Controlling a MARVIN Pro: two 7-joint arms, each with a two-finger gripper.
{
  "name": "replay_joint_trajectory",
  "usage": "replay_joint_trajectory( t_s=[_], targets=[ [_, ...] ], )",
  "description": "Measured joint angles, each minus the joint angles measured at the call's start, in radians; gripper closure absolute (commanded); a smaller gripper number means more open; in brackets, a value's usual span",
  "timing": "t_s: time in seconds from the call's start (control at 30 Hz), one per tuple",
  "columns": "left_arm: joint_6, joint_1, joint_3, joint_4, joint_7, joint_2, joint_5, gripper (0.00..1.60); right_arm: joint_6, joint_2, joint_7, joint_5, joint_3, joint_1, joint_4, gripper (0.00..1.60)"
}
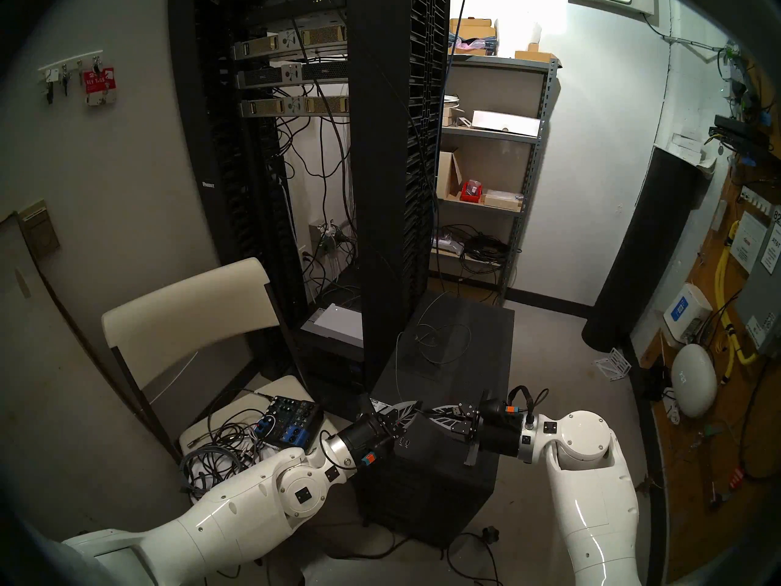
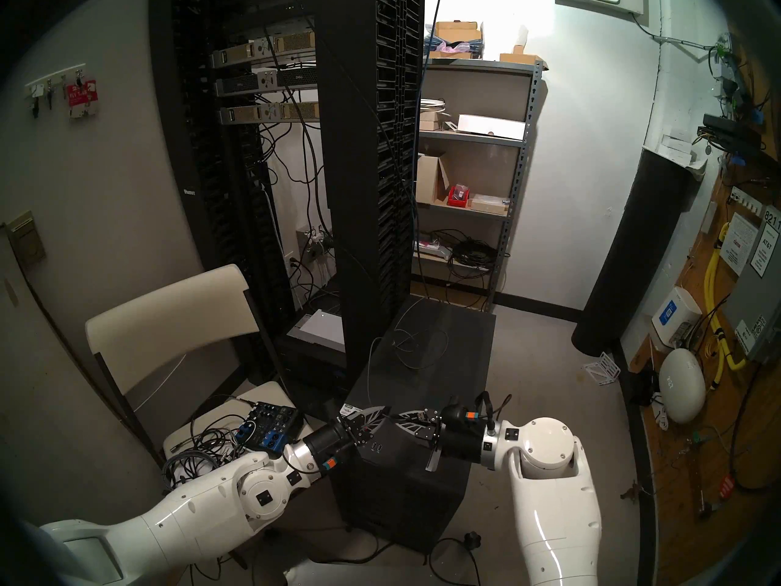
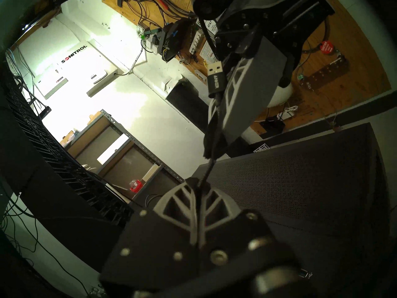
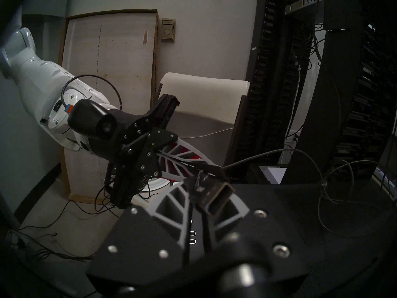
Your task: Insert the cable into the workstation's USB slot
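The black workstation (image 1: 465, 340) stands on the floor ahead, with USB slots (image 1: 403, 441) on its front top edge; they also show in the right wrist view (image 4: 192, 237). The thin grey cable (image 1: 439, 340) lies looped on its top. My left gripper (image 1: 416, 404) is shut on the cord, as the left wrist view (image 3: 198, 183) shows. My right gripper (image 1: 427, 412) meets it tip to tip and is shut on the cord just behind the black USB plug (image 3: 216, 80). The plug lies back along its fingers (image 4: 171, 205), above the slots.
The tall black server rack (image 1: 380, 192) stands just behind and left of the workstation. A white chair (image 1: 181, 318) on the left holds an audio mixer (image 1: 287, 420) and a heap of cords (image 1: 219, 450). A metal shelf (image 1: 528, 170) and a black cylinder (image 1: 634, 255) stand at the back right.
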Motion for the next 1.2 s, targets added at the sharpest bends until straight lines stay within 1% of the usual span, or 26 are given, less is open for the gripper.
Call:
replay_joint_trajectory(
  t_s=[0.23, 0.43, 0.5, 0.57, 0.67, 0.8, 0.83, 0.87, 0.97, 1.17, 1.2],
  targets=[
    [-0.018, -0.032, -0.028, 0.025, 0.039, 0.002, 0.057, 1.6, 0.029, 0.04, 0.056, -0.011, 0.004, 0.001, 0.009, 0.87],
    [-0.041, -0.064, -0.037, 0.026, 0.061, 0.011, 0.124, 1.6, 0.039, 0.064, 0.09, -0.012, 0.013, 0.003, 0.021, 0.84],
    [-0.053, -0.076, -0.036, 0.028, 0.071, 0.017, 0.161, 1.6, 0.042, 0.071, 0.104, -0.011, 0.014, 0.006, 0.023, 0.84],
    [-0.075, -0.092, -0.031, 0.033, 0.088, 0.026, 0.226, 1.6, 0.046, 0.081, 0.124, -0.009, 0.015, 0.013, 0.026, 0.85],
    [-0.09, -0.104, -0.024, 0.036, 0.103, 0.033, 0.275, 1.6, 0.049, 0.088, 0.138, -0.008, 0.015, 0.019, 0.029, 0.86],
    [-0.113, -0.124, -0.002, 0.038, 0.129, 0.05, 0.384, 1.6, 0.055, 0.102, 0.153, -0.002, 0.012, 0.033, 0.035, 0.87],
    [-0.118, -0.131, 0.005, 0.038, 0.138, 0.057, 0.422, 1.6, 0.058, 0.109, 0.156, 0.002, 0.006, 0.039, 0.036, 0.87],
    [-0.119, -0.132, 0.007, 0.038, 0.14, 0.058, 0.429, 1.6, 0.059, 0.11, 0.157, 0.003, 0.004, 0.041, 0.036, 0.87],
    [-0.123, -0.147, 0.02, 0.039, 0.168, 0.071, 0.516, 1.6, 0.069, 0.128, 0.16, 0.015, -0.02, 0.056, 0.037, 0.87],
    [-0.117, -0.178, 0.025, 0.061, 0.225, 0.078, 0.643, 1.6, 0.093, 0.171, 0.16, 0.032, -0.064, 0.074, 0.038, 0.87],
    [-0.115, -0.182, 0.025, 0.065, 0.23, 0.078, 0.654, 1.6, 0.096, 0.176, 0.16, 0.035, -0.069, 0.075, 0.039, 0.87]
  ],
)
